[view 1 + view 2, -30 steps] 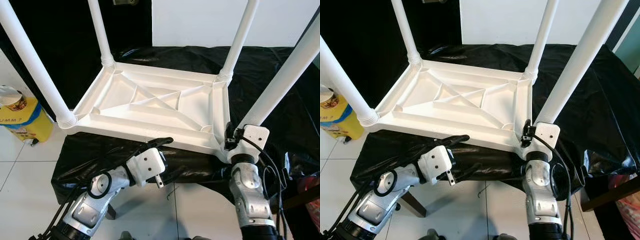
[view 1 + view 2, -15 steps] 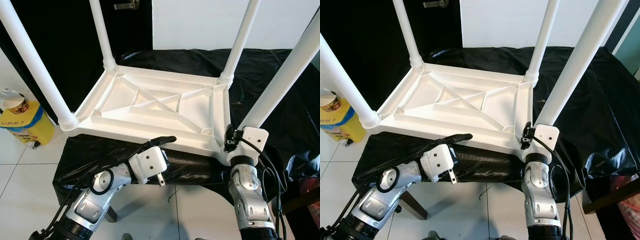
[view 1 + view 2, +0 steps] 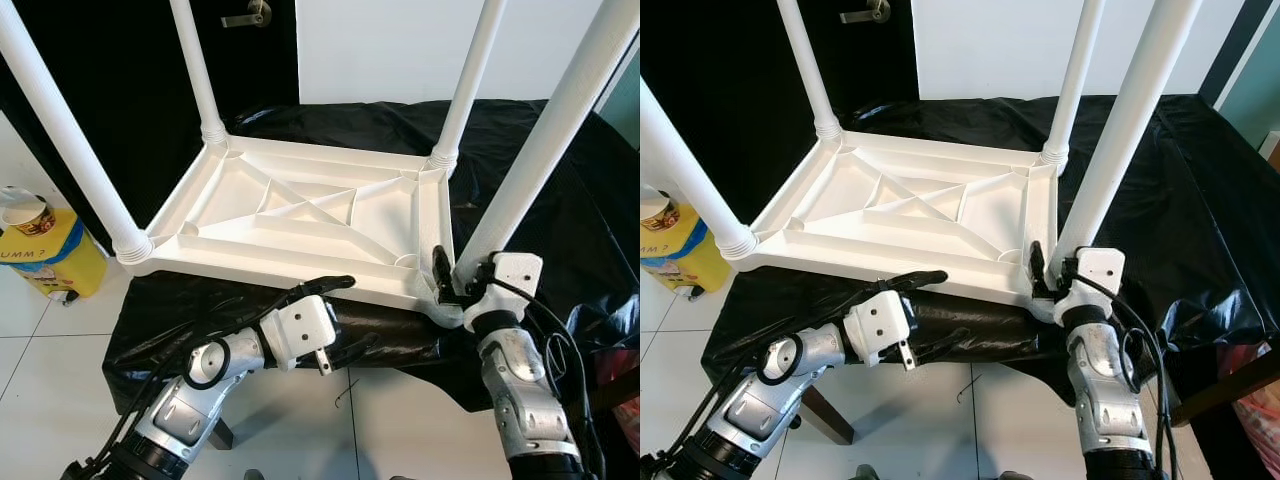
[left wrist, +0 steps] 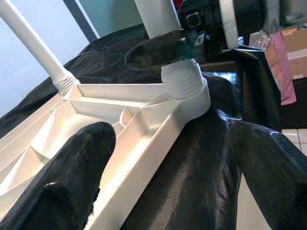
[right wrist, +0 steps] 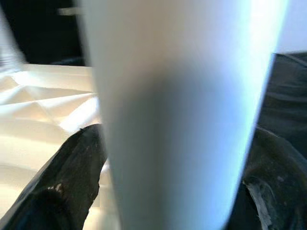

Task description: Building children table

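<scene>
Children's table (image 3: 310, 215) lies upside down on the black-covered worktop (image 3: 520, 160), legs up for fitting; right tool (image 3: 452, 283) pinches the near-right leg (image 3: 540, 150) at its base, left tool (image 3: 335, 315) spread beside the rim

White table top (image 3: 300, 215), upside down, smooth moulded plastic, slight sheen; ribbed underside. Legs (image 3: 60, 130) same white plastic, smooth, with ridged threaded collars at the base. Black sheet (image 3: 1160, 200) under it: thin crinkled plastic film, glossy, wrinkled. Robot arms (image 3: 190, 400) brushed silver metal; gripper housings white matt plastic. Left gripper fingers (image 4: 72, 182) black, rubbery, faintly shiny. Floor tiles (image 3: 30, 360) white, glossy. Yellow bucket (image 3: 50, 255) plastic.
</scene>
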{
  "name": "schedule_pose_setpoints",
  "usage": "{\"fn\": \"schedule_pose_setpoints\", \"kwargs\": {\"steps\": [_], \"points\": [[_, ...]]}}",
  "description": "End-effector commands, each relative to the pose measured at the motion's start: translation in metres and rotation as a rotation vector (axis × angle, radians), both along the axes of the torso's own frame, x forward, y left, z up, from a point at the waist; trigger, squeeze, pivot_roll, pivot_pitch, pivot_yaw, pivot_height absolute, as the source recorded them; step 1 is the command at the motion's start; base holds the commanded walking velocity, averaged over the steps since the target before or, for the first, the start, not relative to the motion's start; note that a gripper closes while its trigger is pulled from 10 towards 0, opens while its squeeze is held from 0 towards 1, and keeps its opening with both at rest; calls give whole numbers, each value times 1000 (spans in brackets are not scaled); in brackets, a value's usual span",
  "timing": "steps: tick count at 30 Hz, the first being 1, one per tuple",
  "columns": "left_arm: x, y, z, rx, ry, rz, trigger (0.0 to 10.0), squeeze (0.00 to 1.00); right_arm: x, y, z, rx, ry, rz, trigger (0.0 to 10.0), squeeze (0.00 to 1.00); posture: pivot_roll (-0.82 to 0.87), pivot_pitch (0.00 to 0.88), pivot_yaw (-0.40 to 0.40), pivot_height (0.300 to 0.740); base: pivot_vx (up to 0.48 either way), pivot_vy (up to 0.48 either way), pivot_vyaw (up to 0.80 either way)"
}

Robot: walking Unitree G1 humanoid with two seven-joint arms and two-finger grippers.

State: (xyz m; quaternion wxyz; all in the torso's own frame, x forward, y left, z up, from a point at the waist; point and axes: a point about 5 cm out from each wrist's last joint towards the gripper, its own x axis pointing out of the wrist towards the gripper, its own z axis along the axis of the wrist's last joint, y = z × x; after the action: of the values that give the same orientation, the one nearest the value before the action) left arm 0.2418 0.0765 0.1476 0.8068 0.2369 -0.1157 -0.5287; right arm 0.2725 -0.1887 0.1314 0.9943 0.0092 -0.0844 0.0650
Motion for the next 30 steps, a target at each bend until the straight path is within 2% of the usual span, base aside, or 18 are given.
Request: {"fn": "schedule_pose_setpoints", "kwargs": {"steps": [1,4,5,6,7,8,10,19,20,21,30], "points": [[1,0,1,13,-10,1,10000,0,1,0,-2,6,4,85,10000,0,-50,0,-26,740,0,0,0],[1,0,1,13,-10,1,10000,0,1,0,-2,6,4,85,10000,0,-50,0,-26,740,0,0,0],[1,0,-1,17,-11,3,10000,0,4,-1,-2,-16,8,136,10000,0,-54,0,-28,740,0,0,0],[1,0,-1,17,-11,3,10000,0,4,-1,-2,-16,8,136,10000,0,-54,0,-28,740,0,0,0],[3,-1,-2,17,-7,8,10000,0,7,-2,-5,-44,20,202,10000,0,-57,0,-28,740,0,0,0],[3,-1,-2,17,-7,8,10000,0,7,-2,-5,-44,20,202,10000,0,-57,0,-28,740,0,0,0],[5,-4,-6,20,-2,12,10000,0,12,-3,-10,-106,47,304,10000,0,-60,0,-26,740,0,0,0],[8,-2,-7,23,-5,25,10000,0,16,-6,-17,-143,80,378,10000,0,-53,0,-26,740,0,0,0],[10,-1,-7,23,-8,32,10000,0,17,-7,-19,-149,89,384,2667,0,-49,0,-26,740,0,0,0],[11,0,-6,23,-11,37,10000,0,18,-9,-21,-150,97,396,0,0,-46,0,-26,740,0,0,0],[14,5,-6,29,-18,48,10000,0,19,-16,-30,-148,115,413,0,0,-47,0,-15,740,0,0,0]]}}
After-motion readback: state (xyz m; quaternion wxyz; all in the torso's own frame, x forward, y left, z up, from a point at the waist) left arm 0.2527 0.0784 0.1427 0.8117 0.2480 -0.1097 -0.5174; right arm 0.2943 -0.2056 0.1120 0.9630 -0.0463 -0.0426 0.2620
